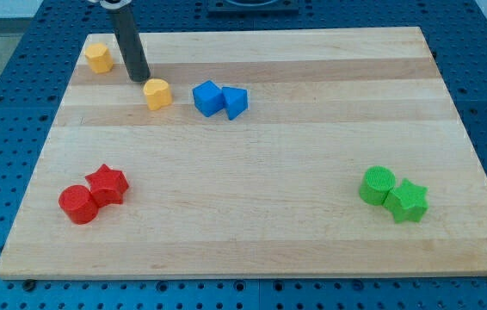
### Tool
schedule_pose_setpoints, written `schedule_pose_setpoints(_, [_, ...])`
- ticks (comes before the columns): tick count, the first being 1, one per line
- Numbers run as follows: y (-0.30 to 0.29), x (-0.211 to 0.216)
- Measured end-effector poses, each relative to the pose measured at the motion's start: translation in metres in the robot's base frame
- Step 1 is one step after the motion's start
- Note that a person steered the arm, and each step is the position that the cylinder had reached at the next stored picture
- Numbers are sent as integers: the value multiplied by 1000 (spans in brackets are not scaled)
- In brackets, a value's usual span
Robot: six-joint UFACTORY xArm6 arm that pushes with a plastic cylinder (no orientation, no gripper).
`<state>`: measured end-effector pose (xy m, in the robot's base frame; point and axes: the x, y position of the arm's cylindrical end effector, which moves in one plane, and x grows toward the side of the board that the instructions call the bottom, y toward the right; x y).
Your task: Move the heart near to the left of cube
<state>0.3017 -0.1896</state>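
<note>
The arm carries no pincer, only a dark rod, so nothing can be said to be wide, narrow or holding. My tip [141, 79] is set down on the wooden board [252, 224] just beside the yellow heart [157, 93], at its upper-left edge; whether the two actually touch cannot be told.

The yellow heart lies toward the view's top left, a short way to the left of the blue cube [207, 98], with a gap of bare wood between them. A blue wedge-like block [235, 102] is pressed against the cube's right side.

The step in hand is judged to be the last short push toward the view's right. It would be done well if the tip were kept behind the heart's left side, level with its middle, so that the heart slides straight and does not spin away, and if the push were stopped before the cube is struck and shifted.

Further out, a yellow block [98, 57] sits at the top left corner, a red cylinder [77, 204] and red star [107, 184] at the bottom left, a green cylinder [378, 185] and green star [407, 201] at the right.

No brand, label or writing can be read.
</note>
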Motion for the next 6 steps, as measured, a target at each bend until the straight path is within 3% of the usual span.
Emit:
schedule_pose_setpoints(2, [-13,25])
schedule_pose_setpoints(5, [37,43])
schedule_pose_setpoints(6, [14,33])
